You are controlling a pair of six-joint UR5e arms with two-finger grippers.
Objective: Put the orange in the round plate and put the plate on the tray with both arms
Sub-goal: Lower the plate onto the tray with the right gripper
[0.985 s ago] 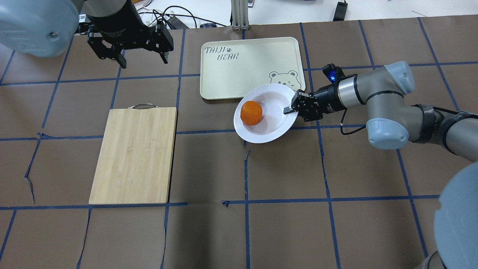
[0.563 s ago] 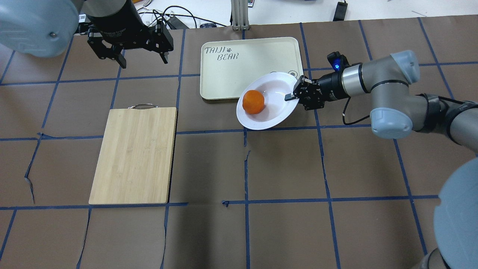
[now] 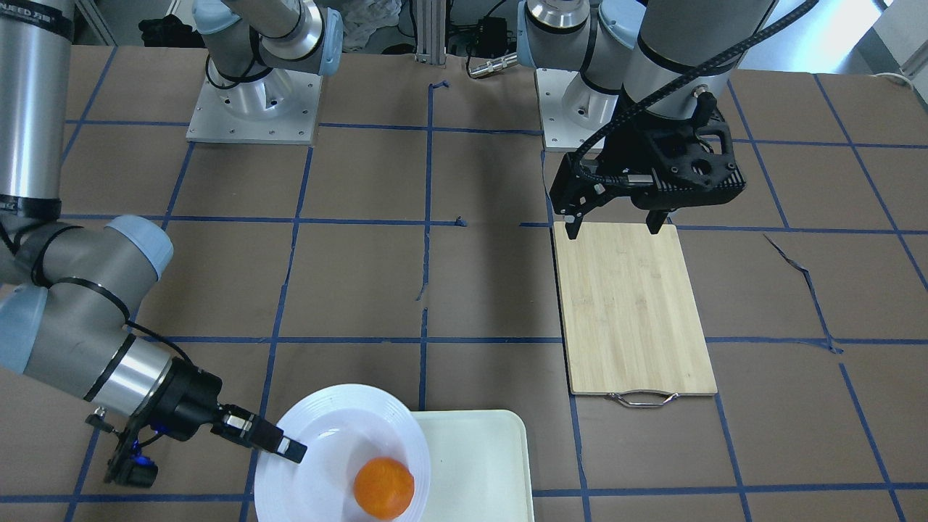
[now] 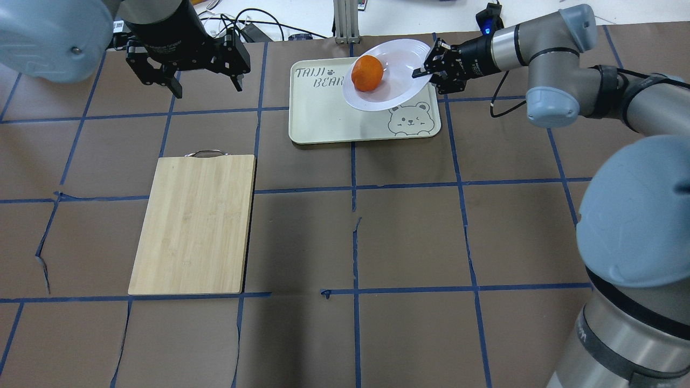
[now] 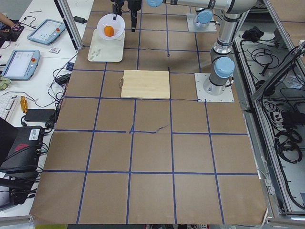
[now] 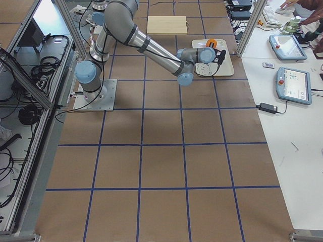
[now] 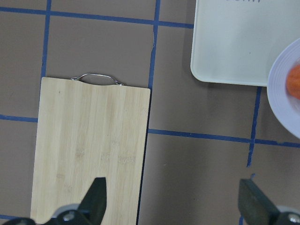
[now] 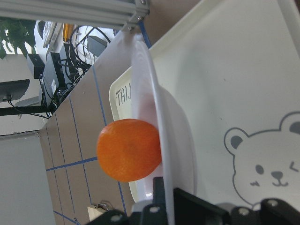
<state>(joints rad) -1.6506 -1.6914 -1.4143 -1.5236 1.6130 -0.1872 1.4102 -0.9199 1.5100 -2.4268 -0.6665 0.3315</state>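
Observation:
The orange [image 4: 367, 74] lies in the round plate [image 4: 396, 86], toward its left side. My right gripper [image 4: 423, 69] is shut on the plate's right rim and holds it over the far right part of the tray [image 4: 323, 116], just beyond the bear face. In the right wrist view the orange [image 8: 129, 150] rests against the plate [image 8: 161, 126], seen edge-on, with the tray [image 8: 234, 84] under it. My left gripper [image 4: 207, 89] hangs open and empty over the table's far left, apart from them. The front view shows the plate [image 3: 326, 428], orange [image 3: 383, 487] and right gripper [image 3: 290, 449].
A bamboo cutting board [image 4: 194, 223] with a metal handle lies left of centre, near the open left gripper [image 3: 613, 230]. Brown paper with blue tape lines covers the table. Cables and a metal post [image 4: 345, 21] sit past the far edge behind the tray.
My right gripper has carried the plate with the orange from the tray's near right corner to over its far right part. The left arm has not moved.

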